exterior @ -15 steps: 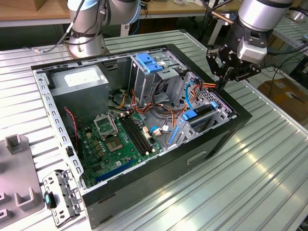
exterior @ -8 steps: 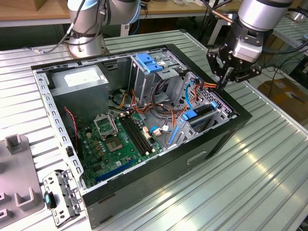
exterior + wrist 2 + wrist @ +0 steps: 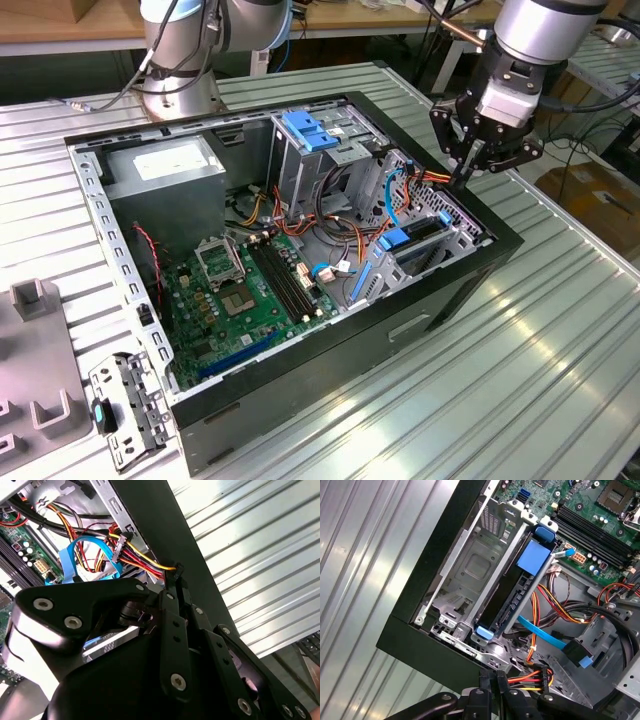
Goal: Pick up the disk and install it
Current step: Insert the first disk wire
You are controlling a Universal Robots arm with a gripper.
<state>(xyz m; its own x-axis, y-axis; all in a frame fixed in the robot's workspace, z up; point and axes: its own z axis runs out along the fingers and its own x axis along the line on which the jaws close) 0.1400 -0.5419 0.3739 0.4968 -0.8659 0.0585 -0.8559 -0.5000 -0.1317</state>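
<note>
Open computer case [image 3: 300, 385] lying on a ribbed metal surface [image 3: 560, 330]. The disk [image 3: 512, 592] stands on edge in a slot of the drive cage [image 3: 470, 565] at the case's corner toward the exterior view's right, with blue carrier plastic at both ends (the neighbouring slot, against the case wall, shows bare metal). The gripper [image 3: 463, 178] hangs just above the case rim beside that cage, apart from the disk. Its fingers [image 3: 173, 610] are nearly shut, gripping a cable at its black connector. Orange and yellow wires [image 3: 530, 677] run to the tips.
</note>
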